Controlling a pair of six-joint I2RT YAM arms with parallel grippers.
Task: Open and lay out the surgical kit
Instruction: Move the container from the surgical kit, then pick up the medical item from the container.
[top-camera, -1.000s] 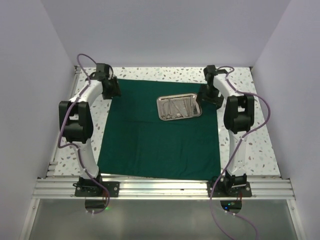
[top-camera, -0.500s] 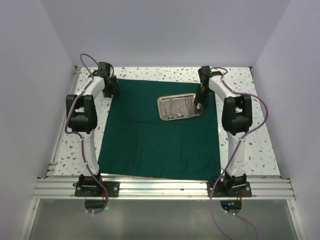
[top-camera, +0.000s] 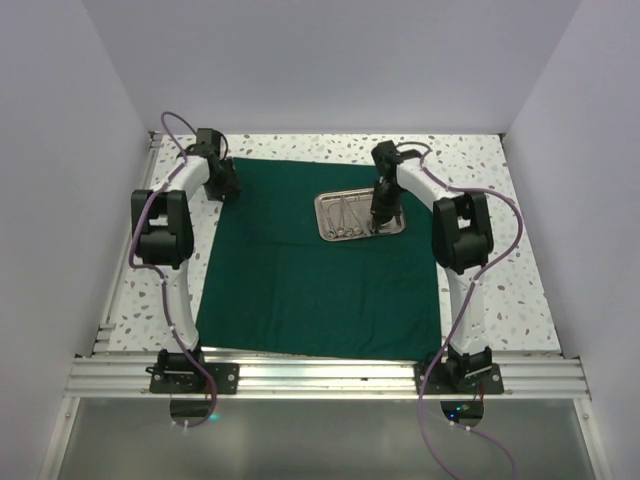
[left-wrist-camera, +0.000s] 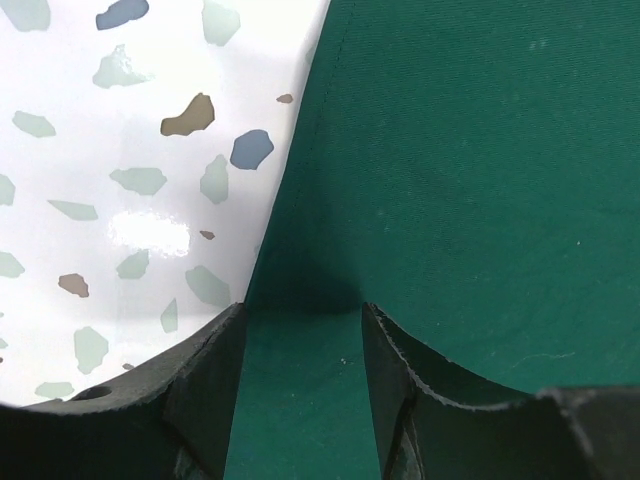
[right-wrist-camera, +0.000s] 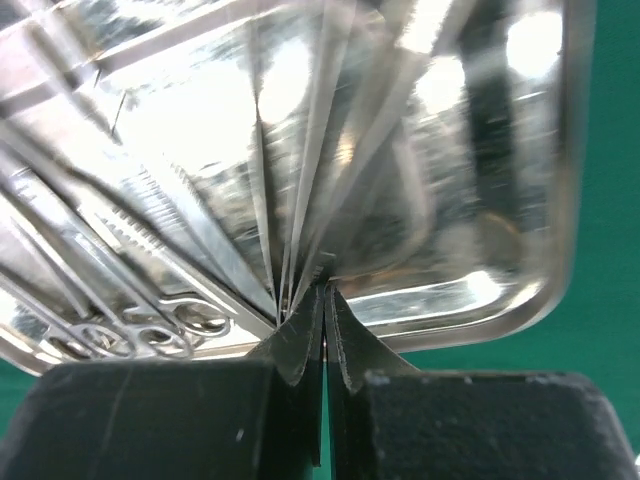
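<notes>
the steel tray (top-camera: 321, 219) sits on the far right part of the dark green drape (top-camera: 310, 280), which lies spread flat on the speckled surface (top-camera: 500, 290). inside the tray you can see slender steel instruments (top-camera: 347, 216) lying side by side. in the right wrist view their thin blades (right-wrist-camera: 300, 190) fan out from one point at the tray's near rim (right-wrist-camera: 470, 295), and ring handles (right-wrist-camera: 150, 335) rest against the lower left rim; which piece is which you cannot tell through the glare. your right gripper (top-camera: 380, 213) is down over the right half of the tray, and in its own camera the right gripper (right-wrist-camera: 325, 297) has its jaws pressed nearly together, with only a thin slit between them, their tips right at the spot where the blades meet. whether they pinch a blade end there, you cannot tell. your left gripper (top-camera: 222, 183) is at the drape's far left corner, well apart from the tray. its wrist view shows the left gripper (left-wrist-camera: 302, 335) with jaws spread wide over the cloth, nothing between them but green fabric, and the drape's hemmed edge (left-wrist-camera: 290, 170) runs down to the tip of the left finger (left-wrist-camera: 205, 390), with bare surface (left-wrist-camera: 120, 150) beside it.
</notes>
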